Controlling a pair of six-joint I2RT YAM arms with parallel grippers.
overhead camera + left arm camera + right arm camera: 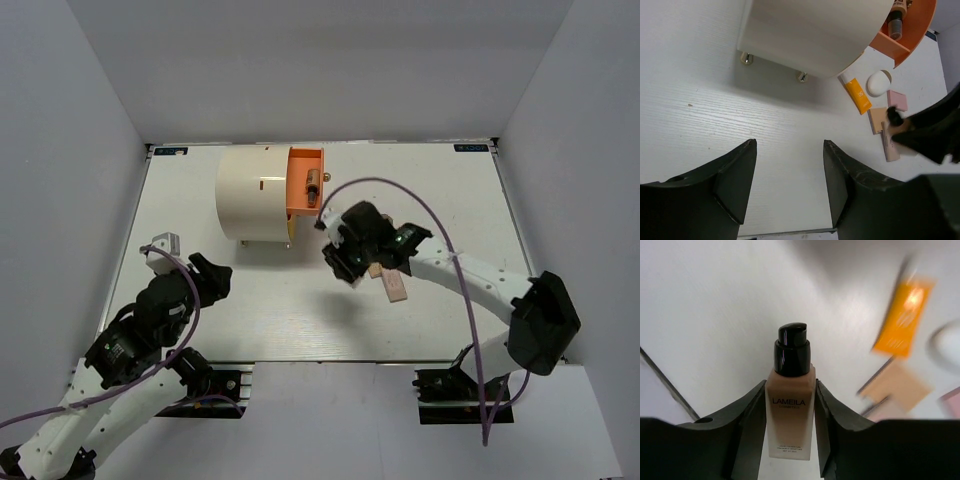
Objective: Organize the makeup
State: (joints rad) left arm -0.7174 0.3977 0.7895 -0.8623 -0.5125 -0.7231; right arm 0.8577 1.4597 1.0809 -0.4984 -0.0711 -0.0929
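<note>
Just beside the cream cylinder, the right gripper is clamping the foundation bottle by its lower body, risking it tilting and slipping out, while the left gripper is hanging open.

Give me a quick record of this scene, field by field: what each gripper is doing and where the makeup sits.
right gripper: closed on a tan LAMEILA foundation bottle, black pump cap pointing away from the wrist
left gripper: open, empty, above the table
organizer: cream cylinder, orange compartment holding a brown bottle
lying beside organizer: orange-and-white tube, white oval compact, pink square, beige pieces
</note>
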